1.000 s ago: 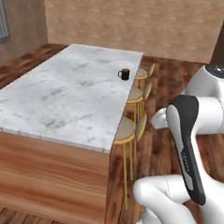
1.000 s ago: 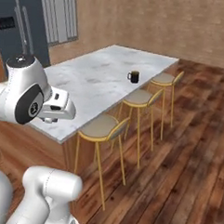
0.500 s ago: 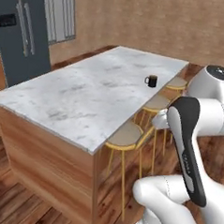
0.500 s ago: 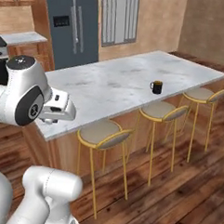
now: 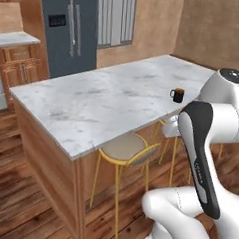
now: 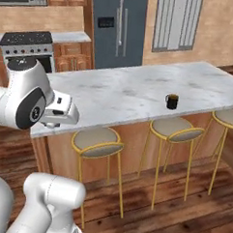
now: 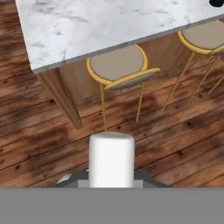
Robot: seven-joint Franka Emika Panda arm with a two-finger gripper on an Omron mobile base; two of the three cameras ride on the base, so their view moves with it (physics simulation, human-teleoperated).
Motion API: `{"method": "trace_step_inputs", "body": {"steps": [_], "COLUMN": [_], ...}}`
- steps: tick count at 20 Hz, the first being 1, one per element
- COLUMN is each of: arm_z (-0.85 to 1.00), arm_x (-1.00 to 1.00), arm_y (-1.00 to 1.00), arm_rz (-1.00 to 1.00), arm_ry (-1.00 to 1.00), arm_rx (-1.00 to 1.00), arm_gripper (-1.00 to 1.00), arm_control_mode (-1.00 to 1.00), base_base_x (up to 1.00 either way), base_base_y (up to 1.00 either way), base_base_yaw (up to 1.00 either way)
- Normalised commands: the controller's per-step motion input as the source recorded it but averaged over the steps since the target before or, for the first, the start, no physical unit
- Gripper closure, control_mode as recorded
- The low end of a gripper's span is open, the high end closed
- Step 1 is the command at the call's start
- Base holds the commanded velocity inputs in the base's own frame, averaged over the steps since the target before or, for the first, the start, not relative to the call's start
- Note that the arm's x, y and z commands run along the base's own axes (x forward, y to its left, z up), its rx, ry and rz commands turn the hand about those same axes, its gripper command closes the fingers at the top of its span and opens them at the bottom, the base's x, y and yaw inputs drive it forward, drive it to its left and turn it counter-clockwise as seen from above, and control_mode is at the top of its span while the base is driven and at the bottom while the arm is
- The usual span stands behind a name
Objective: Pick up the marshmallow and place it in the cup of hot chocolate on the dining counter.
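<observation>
bare marble lies all around the cup of hot chocolate (image 6: 172, 101) on the dining counter (image 6: 119, 97); stools (image 6: 97, 141) line its near edge.

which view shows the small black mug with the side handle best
The right base view: the small black mug stands unblocked on the white-grey marbled dining counter, brown liquid just visible. The left base view shows it beside the arm, handle leftwards. The hand view catches only a dark sliver at its corner.
</observation>
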Motion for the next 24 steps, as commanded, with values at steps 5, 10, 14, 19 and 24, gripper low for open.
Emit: {"method": "trace_step_inputs", "body": {"steps": [5, 10, 14, 19, 24], "arm_z": [0.00, 0.00, 0.00, 0.00, 0.00], "arm_x": [0.00, 0.00, 0.00, 0.00, 0.00], "arm_y": [0.00, 0.00, 0.00, 0.00, 0.00], "arm_rz": [0.00, 0.00, 0.00, 0.00, 0.00], "arm_ry": [0.00, 0.00, 0.00, 0.00, 0.00], "arm_rx": [0.00, 0.00, 0.00, 0.00, 0.00], "arm_gripper": [1.00, 1.00, 1.00, 1.00, 1.00], "arm_control_mode": [1.00, 1.00, 1.00, 1.00, 1.00], "base_base_x": [0.05, 0.02, 0.00, 0.00, 0.17], "base_base_y": [-1.00, -1.00, -1.00, -1.00, -0.78], "base_base_yaw": [0.50, 0.39, 0.29, 0.07, 0.01]}}
